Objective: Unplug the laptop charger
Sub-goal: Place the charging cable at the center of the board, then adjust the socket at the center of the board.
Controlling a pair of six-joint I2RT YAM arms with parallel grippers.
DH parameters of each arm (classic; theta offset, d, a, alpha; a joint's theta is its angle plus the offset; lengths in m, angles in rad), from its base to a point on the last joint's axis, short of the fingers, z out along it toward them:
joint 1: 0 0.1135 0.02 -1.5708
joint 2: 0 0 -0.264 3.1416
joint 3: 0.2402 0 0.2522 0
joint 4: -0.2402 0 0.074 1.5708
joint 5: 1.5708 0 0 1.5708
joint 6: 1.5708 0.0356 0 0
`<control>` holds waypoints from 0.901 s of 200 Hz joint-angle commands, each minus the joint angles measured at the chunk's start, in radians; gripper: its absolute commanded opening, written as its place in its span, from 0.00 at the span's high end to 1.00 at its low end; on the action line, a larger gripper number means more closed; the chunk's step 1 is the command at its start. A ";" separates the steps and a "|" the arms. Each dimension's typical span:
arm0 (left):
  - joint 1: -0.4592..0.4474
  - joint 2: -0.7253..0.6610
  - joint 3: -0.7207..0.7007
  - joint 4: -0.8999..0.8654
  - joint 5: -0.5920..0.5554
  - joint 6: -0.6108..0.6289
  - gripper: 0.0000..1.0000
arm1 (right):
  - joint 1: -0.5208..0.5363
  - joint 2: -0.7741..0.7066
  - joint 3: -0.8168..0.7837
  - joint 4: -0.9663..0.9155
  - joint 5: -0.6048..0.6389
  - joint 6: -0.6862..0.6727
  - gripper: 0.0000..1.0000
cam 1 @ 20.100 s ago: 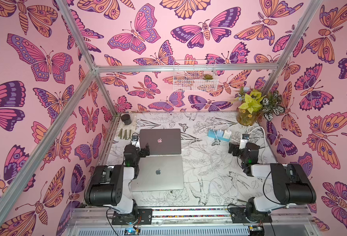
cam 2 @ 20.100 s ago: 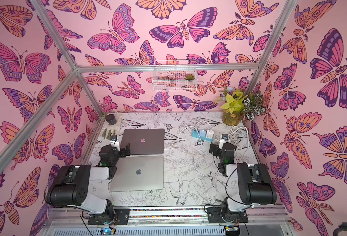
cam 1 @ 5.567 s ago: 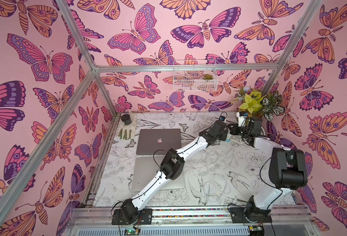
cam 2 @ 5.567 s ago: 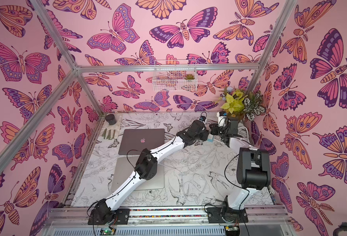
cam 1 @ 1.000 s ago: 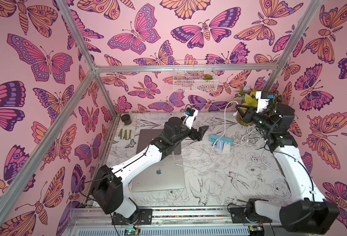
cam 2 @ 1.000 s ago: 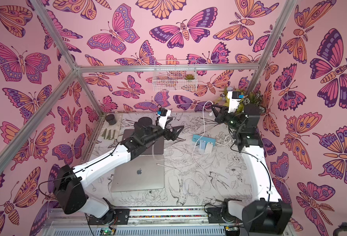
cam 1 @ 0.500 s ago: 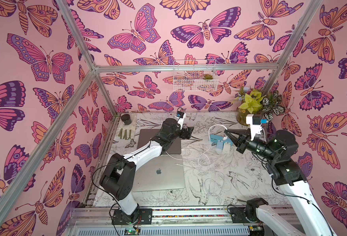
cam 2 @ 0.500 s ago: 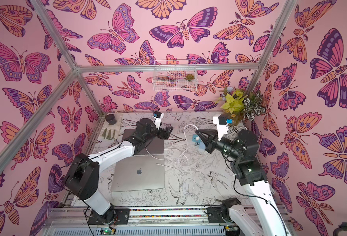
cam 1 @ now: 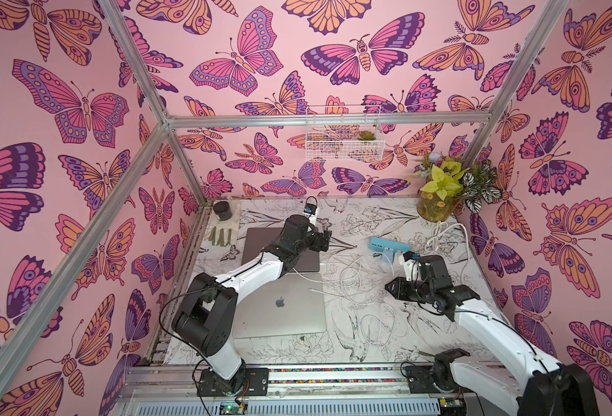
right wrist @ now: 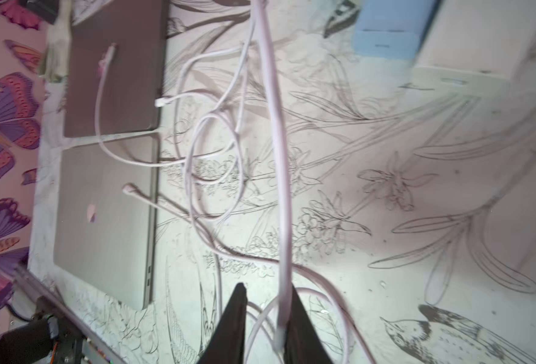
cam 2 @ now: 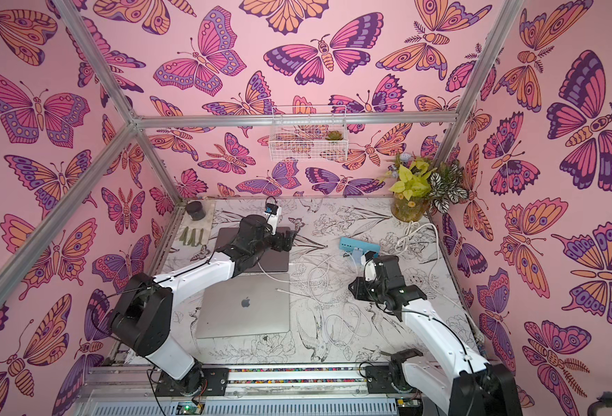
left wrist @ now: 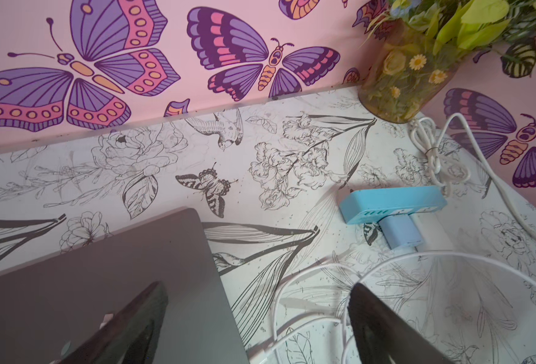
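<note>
Over the flower-print table [cam 1: 369, 223], our left arm reaches across the dark laptop [cam 1: 257, 245], left gripper [left wrist: 257, 285] spread wide, empty. Our right arm bends inward, right gripper [right wrist: 266, 286] slightly parted around the cable [right wrist: 276, 157]. The charger [left wrist: 430, 234] sits against the strip [left wrist: 393, 201].

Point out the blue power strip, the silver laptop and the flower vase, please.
blue power strip [left wrist: 393, 200], left wrist view, on its plain upper face.
silver laptop [cam 1: 297, 313], in a top view, on the lid beside the logo.
flower vase [cam 1: 435, 210], in a top view, on its glass wall.
</note>
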 commanded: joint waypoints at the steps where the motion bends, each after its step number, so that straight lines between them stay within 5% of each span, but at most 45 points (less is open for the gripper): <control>1: 0.004 -0.037 -0.021 -0.023 -0.026 0.008 0.06 | 0.007 0.051 0.126 -0.102 0.135 -0.032 0.42; 34: 0.004 0.005 0.003 -0.026 0.004 0.011 0.06 | -0.003 0.088 0.222 -0.105 0.326 -0.023 0.30; 69: -0.002 0.091 0.091 -0.065 0.033 0.042 0.06 | -0.095 0.255 0.355 -0.092 0.440 -0.039 0.30; 98: -0.008 0.133 0.139 -0.087 0.064 0.045 0.06 | -0.215 0.452 0.472 -0.059 0.283 -0.051 0.30; 134: -0.019 0.163 0.150 -0.087 0.091 0.063 0.06 | -0.228 0.631 0.576 0.006 0.049 -0.334 0.31; 180: -0.019 0.170 0.121 -0.089 0.075 0.084 0.05 | -0.219 0.664 0.561 0.057 0.128 -0.369 0.24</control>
